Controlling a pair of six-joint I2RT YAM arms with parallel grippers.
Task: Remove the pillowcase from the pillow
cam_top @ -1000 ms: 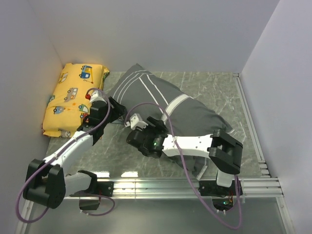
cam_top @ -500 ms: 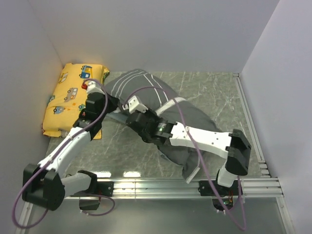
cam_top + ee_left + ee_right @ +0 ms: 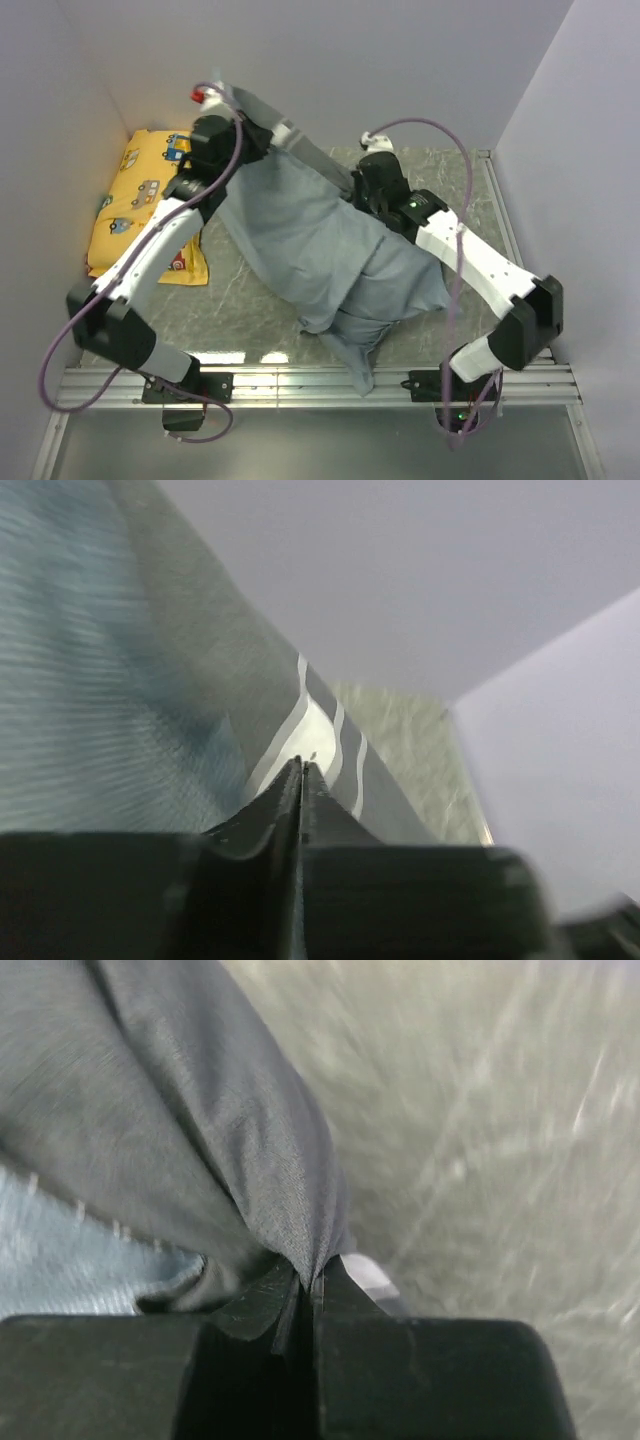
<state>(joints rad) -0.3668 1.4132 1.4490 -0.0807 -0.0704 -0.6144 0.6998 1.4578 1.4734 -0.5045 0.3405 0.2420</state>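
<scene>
The pillowcase (image 3: 310, 235) hangs lifted between both arms, its paler blue-grey side facing the top camera and its striped dark edge (image 3: 305, 150) stretched along the top. My left gripper (image 3: 272, 128) is raised near the back wall, shut on that striped edge (image 3: 325, 725). My right gripper (image 3: 358, 195) is shut on a dark grey fold (image 3: 270, 1160) at the cloth's right end. The lower part of the pillowcase lies bunched on the table (image 3: 385, 295). The pillow is in plain view at the left.
A yellow vehicle-print pillow (image 3: 135, 205) lies against the left wall, partly under the left arm. Grey walls close in the back and both sides. The marble table (image 3: 455, 190) shows at the back right, and a metal rail (image 3: 300, 380) runs along the front.
Both grippers closed on the pillowcase, then rose and swung toward the back wall. The cloth was lifted off the table and now shows its paler side.
</scene>
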